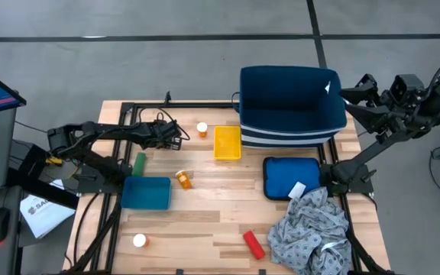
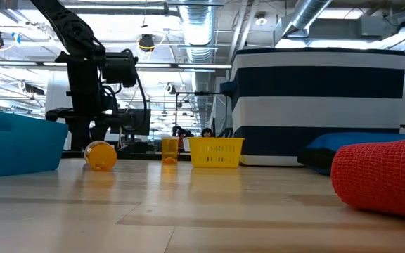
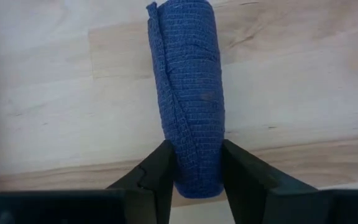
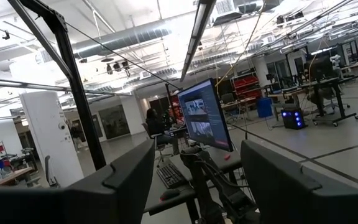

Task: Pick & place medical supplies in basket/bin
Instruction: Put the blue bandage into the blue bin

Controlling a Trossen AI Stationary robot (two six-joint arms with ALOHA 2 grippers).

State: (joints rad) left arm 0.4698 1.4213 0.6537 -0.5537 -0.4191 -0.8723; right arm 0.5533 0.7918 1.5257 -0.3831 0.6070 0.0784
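Observation:
In the left wrist view a blue woven roll, the blue cylinder (image 3: 188,93), stands between my left gripper's (image 3: 194,177) fingers, which are shut on it. In the high view that gripper (image 1: 173,138) is over the table's far left part and hides the roll. Three orange pill bottles show: one upright (image 1: 202,130), one on its side (image 1: 183,179), one near the near edge (image 1: 140,241). The red cylinder (image 1: 253,244) and the grey patterned cloth (image 1: 312,228) lie on the table's near right. My right gripper (image 4: 197,186) is open, raised off the table's far right corner (image 1: 373,95). My left gripper pinches the blue cylinder at one end (image 3: 196,163) between its two fingers (image 3: 157,177). They come from above, pointing down, and lie across the roll. The rest of the roll reaches out past the fingers over the wood. Whether it rests on the table I cannot tell.
A yellow basket (image 1: 228,143) sits just right of the upright bottle. A big dark blue bin (image 1: 292,107) stands at the far right, a blue pouch flat in front of it. A teal tray (image 1: 145,192) and a green cylinder (image 1: 139,161) lie near my left gripper.

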